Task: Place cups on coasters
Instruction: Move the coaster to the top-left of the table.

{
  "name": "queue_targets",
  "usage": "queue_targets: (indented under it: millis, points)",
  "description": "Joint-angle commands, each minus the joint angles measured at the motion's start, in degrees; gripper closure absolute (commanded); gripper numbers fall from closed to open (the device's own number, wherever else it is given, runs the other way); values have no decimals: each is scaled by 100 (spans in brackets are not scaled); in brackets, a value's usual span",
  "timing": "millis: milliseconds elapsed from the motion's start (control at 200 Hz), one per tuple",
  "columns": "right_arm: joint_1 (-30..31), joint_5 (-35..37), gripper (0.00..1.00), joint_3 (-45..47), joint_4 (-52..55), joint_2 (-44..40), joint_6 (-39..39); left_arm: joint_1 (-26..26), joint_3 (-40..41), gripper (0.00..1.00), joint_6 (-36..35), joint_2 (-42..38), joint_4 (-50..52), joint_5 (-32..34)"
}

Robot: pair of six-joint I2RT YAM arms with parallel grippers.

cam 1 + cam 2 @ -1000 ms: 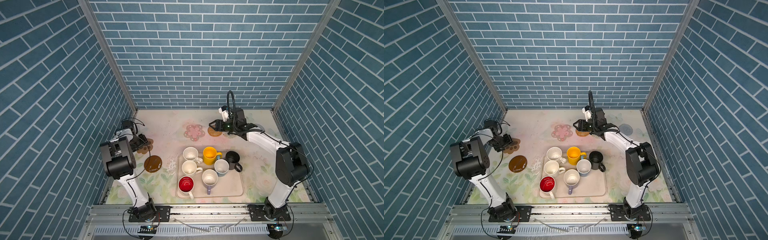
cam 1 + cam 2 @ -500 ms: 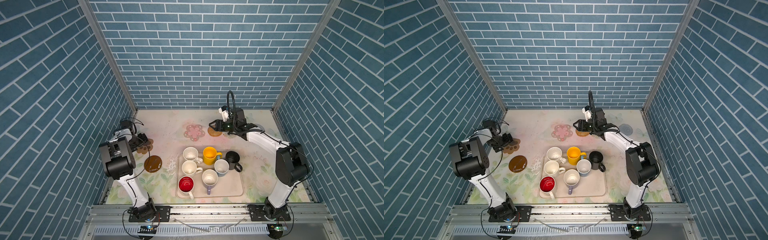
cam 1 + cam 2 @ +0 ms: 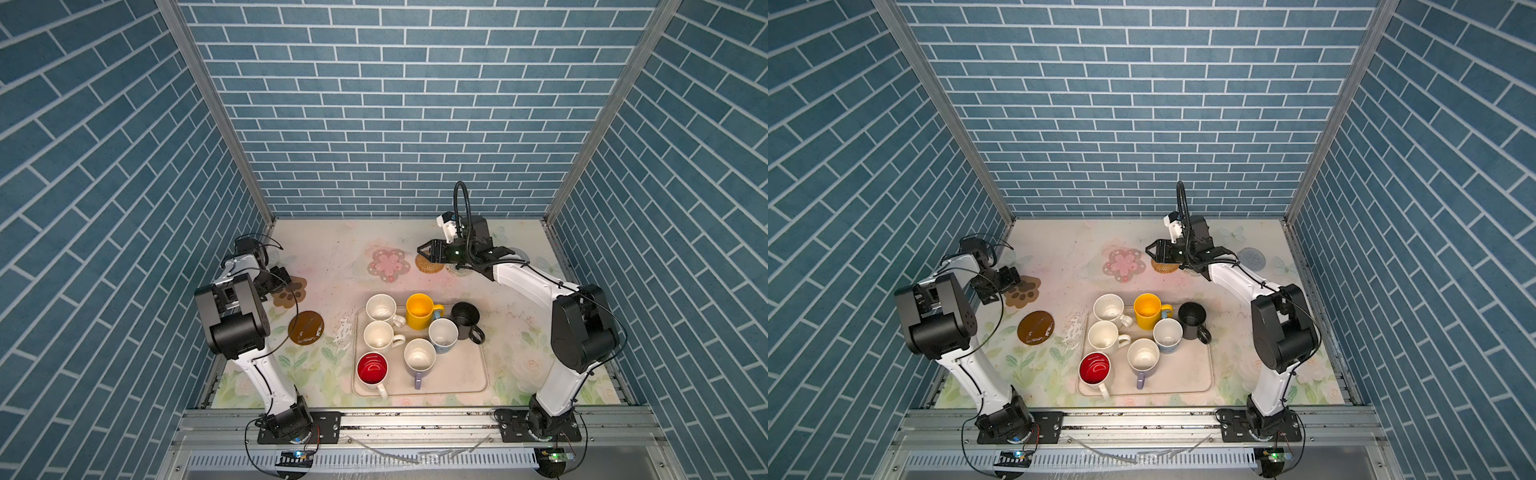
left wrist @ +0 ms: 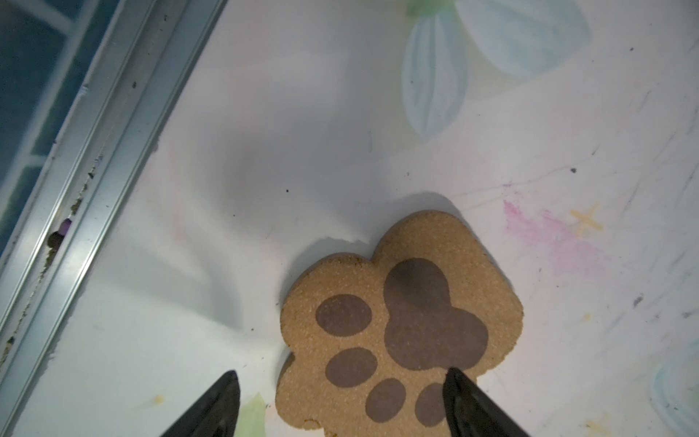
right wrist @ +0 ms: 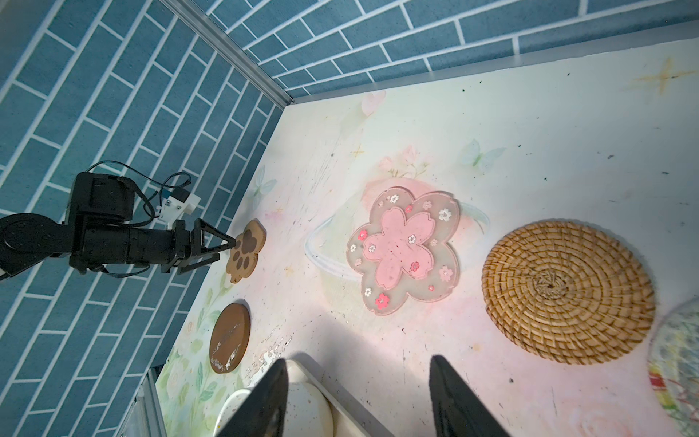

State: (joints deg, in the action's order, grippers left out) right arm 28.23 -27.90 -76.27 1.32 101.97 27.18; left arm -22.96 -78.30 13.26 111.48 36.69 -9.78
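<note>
Left gripper (image 4: 340, 372), jaws apart, hung over the tan paw-shaped coaster (image 4: 401, 325). Right gripper (image 5: 358, 359), likewise spread, hovered near the round woven rattan coaster (image 5: 567, 291).

Grainy, matt paw coaster (image 4: 401, 325) – cork-like; rattan coaster (image 5: 567, 291) woven, rough; brown disc (image 5: 230, 338) glossy w/ scuffs.

Blue brick walls (image 3: 395, 104) close in on three sides, with metal posts (image 3: 216, 112) running up the corners. The table (image 3: 332, 253) wears a pale flower print, scuffed, with a flaking white patch (image 3: 343, 328) just beside the cream tray (image 3: 469, 376) near the front middle. Close up, a printed butterfly (image 4: 435, 75) shows near the side rail (image 4: 94, 151). Along the front run a metal beam (image 3: 415, 419) and a slotted strip (image 3: 374, 459).
</note>
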Motion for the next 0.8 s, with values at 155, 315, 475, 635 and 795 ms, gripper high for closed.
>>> queue_targets:
  millis: [155,315,475,635,795]
  points:
    - [16,-40,40,91,-98,-362,42,-16,-1,15,27,233,-67,-182]
    - [7,-29,40,155,-147,-406,33,-8,113,16,127,295,-286,-389]
    - [-2,-75,40,209,-249,-424,42,80,164,19,269,376,-529,-646]
    - [-28,-49,40,225,-234,-441,43,252,141,23,303,496,-591,-647]
    - [-45,-23,40,244,-222,-459,42,403,66,28,392,524,-675,-705]
